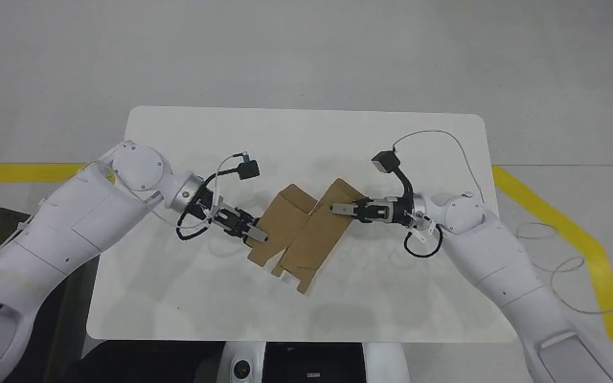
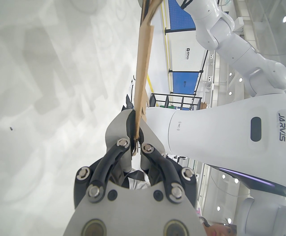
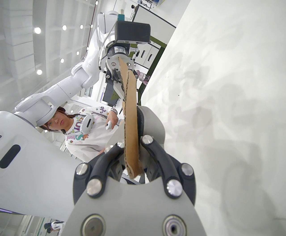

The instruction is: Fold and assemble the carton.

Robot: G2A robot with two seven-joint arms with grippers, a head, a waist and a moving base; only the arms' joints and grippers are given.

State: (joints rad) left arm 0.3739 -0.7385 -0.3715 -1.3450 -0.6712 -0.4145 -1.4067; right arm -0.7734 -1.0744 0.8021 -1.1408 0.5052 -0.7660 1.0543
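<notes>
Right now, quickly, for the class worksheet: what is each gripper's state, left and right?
Left gripper: jaws shut on the carton, at one edge.
Right gripper: jaws shut on the carton, at the opposite edge.

- carton (image 1: 302, 235): brown corrugated board, flattened, flaps notched along one edge.
- pose: slanted over the table (image 1: 192, 287) centre, opposite ends clamped in left gripper (image 1: 257, 231) and right gripper (image 1: 335, 208).

White table (image 1: 287, 134) on grey floor (image 1: 287, 48); yellow tape lines (image 1: 38, 172) either side. Blue partition panels (image 2: 181, 17), dark metal rack (image 2: 174, 100) beyond. Round ceiling lights (image 3: 37, 30) on.
</notes>
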